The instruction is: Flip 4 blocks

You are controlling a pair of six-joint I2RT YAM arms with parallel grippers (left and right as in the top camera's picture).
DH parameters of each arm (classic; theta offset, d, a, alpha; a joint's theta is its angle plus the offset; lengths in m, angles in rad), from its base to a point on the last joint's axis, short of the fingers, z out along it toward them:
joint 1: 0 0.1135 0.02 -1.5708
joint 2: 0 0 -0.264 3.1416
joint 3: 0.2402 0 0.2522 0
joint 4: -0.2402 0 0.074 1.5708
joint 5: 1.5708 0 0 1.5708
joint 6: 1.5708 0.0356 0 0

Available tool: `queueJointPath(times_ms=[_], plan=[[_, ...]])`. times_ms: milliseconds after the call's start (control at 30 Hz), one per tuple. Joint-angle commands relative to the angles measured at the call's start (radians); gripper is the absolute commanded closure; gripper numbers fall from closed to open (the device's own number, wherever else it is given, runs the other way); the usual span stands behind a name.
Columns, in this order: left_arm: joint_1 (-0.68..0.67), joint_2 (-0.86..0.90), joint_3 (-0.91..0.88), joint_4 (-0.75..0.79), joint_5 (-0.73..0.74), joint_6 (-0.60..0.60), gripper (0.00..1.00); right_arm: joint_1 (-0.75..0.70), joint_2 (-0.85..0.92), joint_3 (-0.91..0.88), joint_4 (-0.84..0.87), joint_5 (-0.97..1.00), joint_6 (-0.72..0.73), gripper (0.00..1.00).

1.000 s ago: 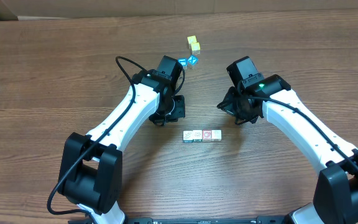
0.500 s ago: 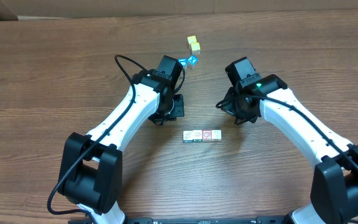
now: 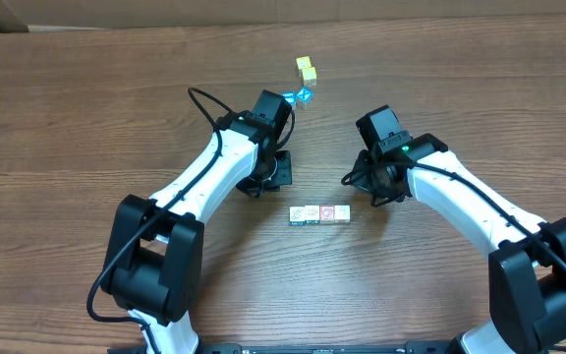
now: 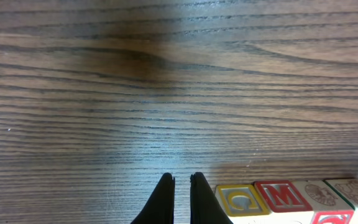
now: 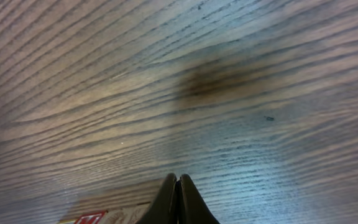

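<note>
A short row of tiny pale-wood blocks (image 3: 319,213) lies on the wooden table between my two arms. My left gripper (image 3: 271,182) hovers just up-left of the row, shut and empty. In the left wrist view its fingertips (image 4: 182,182) stand nearly together over bare wood, with a yellow-framed block (image 4: 241,199), a red M block (image 4: 283,194) and two paler blocks (image 4: 321,194) to their right. My right gripper (image 3: 373,184) sits up-right of the row, also shut. In the right wrist view its tips (image 5: 178,182) press together, and the row's end (image 5: 120,215) shows at the lower left.
Two plain yellow cubes (image 3: 307,69) and bright blue-faced cubes (image 3: 298,97) sit farther back, beyond the left wrist. A black cable (image 3: 204,106) loops above the left arm. The table (image 3: 67,147) is brown wood grain.
The right gripper has shifted slightly left and nearer, toward the row of blocks. The left arm has edged a little to the right. The blocks have not moved.
</note>
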Motion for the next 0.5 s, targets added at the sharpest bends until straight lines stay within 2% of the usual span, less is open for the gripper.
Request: queueJointPath(times_ms=[0, 467], plan=[[-0.006, 0.023, 0.013, -0.004, -0.018, -0.018, 0.96, -0.001, 0.010, -0.032, 0.031, -0.024, -0.006, 0.96], [-0.005, 0.103, 0.013, -0.106, 0.022, -0.013, 0.96, -0.001, 0.011, -0.087, 0.006, -0.042, 0.076, 0.96]])
